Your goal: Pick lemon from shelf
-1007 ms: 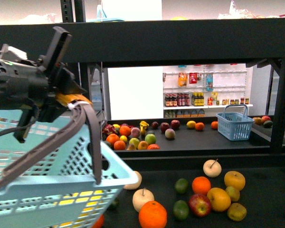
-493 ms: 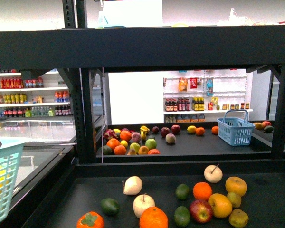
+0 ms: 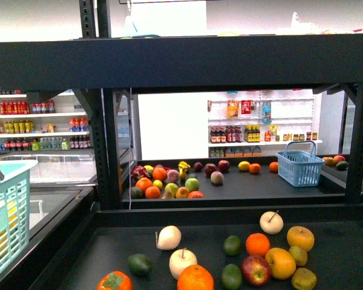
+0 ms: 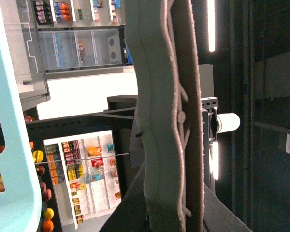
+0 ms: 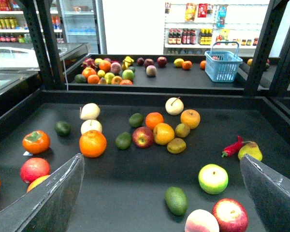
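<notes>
The right gripper (image 5: 162,193) hangs spread and empty over the shelf (image 5: 135,188); the left gripper is shut on the basket handle. The likeliest lemon (image 5: 164,134) sits pressed among an apple (image 5: 143,137) and an orange (image 5: 154,120), so a careless descent could grab the wrong fruit or scatter the cluster

front and right wrist share shelf (image 3: 169,248) fruit.

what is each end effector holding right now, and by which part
The left end effector is shut on the basket handle. The right end effector is open, holding nothing.
</notes>
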